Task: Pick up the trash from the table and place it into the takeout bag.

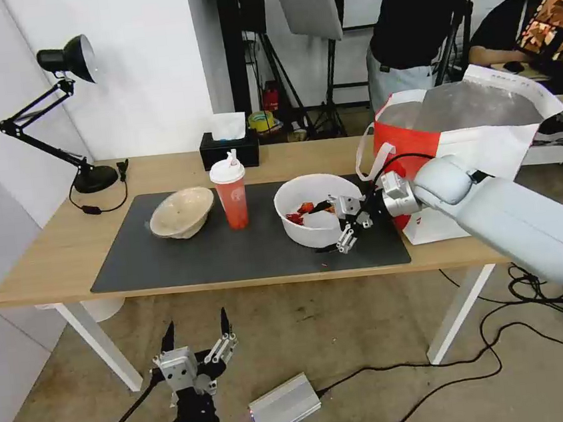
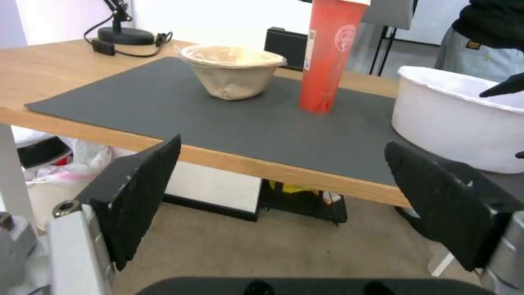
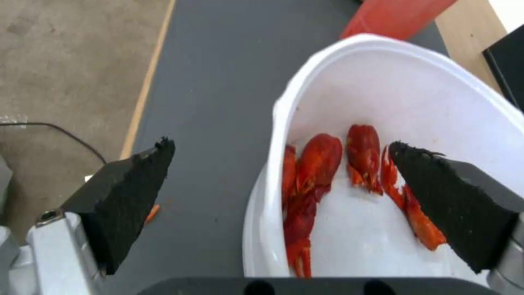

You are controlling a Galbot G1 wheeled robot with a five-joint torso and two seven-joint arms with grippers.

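Note:
On the dark grey mat (image 1: 166, 263) of the table (image 1: 51, 255) stand a beige pulp bowl (image 1: 182, 212), a red cup with a white lid (image 1: 230, 193) and a white plastic bowl (image 1: 313, 224) holding red food scraps (image 3: 319, 164). My right gripper (image 1: 345, 226) is open and straddles the white bowl's (image 3: 415, 90) near right rim, one finger inside and one outside over the mat. The takeout bag (image 1: 467, 131) stands open at the table's right end. My left gripper (image 1: 197, 330) hangs open in front of the table's front edge, facing the beige bowl (image 2: 232, 73) and the cup (image 2: 327, 53).
A black desk lamp (image 1: 74, 118) and a black tissue box (image 1: 228, 151) sit at the table's back. A small red scrap (image 1: 326, 250) lies on the mat by the white bowl. A silver box (image 1: 285, 405) and cables lie on the floor. People stand behind the bag.

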